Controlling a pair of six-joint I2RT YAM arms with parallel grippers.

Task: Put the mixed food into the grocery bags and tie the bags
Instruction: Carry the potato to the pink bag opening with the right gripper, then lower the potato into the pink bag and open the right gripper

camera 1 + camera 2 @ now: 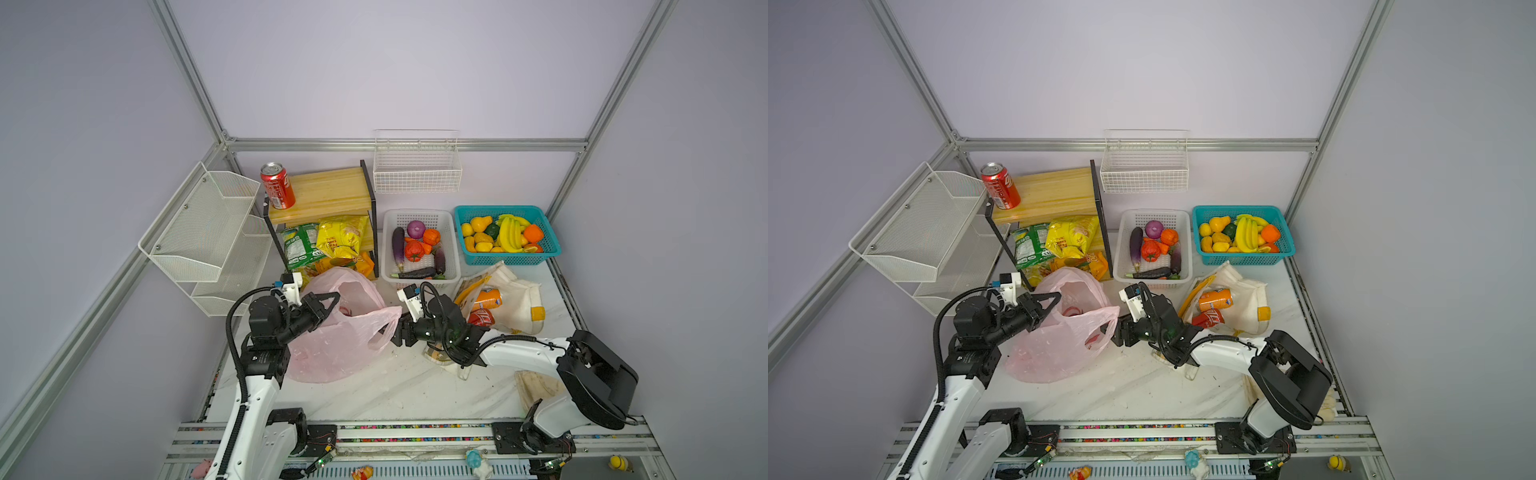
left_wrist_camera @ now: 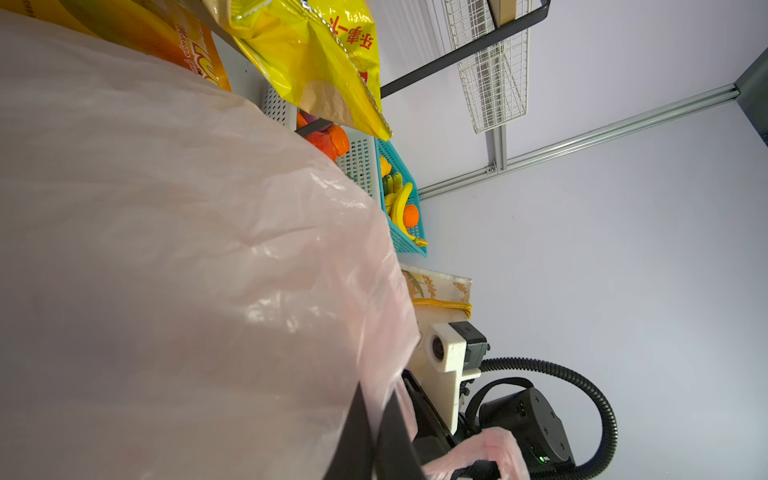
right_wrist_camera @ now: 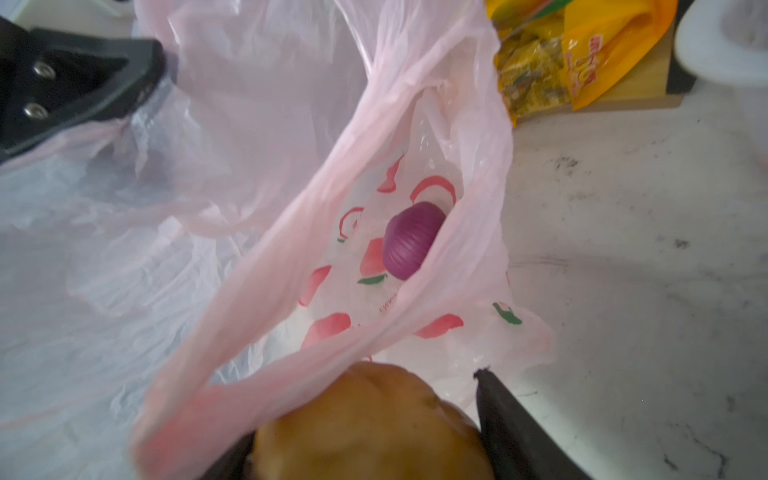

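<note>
Top views, left gripper: Your left gripper (image 1: 332,297) is pinched together on the rim of the pink bag (image 1: 332,349), holding its mouth up and open.
Top views, right gripper: Your right gripper (image 1: 398,332) sits at the bag's opposite handle loop, close to the mouth.
Top views, tote: The white tote (image 1: 519,303) lies just beside your right arm. An orange soda can (image 1: 487,299) and a red cola can (image 1: 482,319) show in its mouth, and its straps hang loose.
Top views, left out: A second cola can (image 1: 277,185) stands on the wooden shelf (image 1: 328,193). A tomato (image 1: 413,250) sits in the white basket (image 1: 454,249).
Left wrist view: Pink plastic fills most of the picture. The fingers (image 2: 353,449) meet with film trapped between them.
Right wrist view: The jaws are clamped on a brown potato (image 3: 370,428) at the bag's mouth, with a handle loop draped over it. A purple onion (image 3: 409,241) already lies inside.
Progress: Roughly midway, by my judgement. The potato looks about to go in, more food waits outside the bags, and neither bag is tied.
</note>
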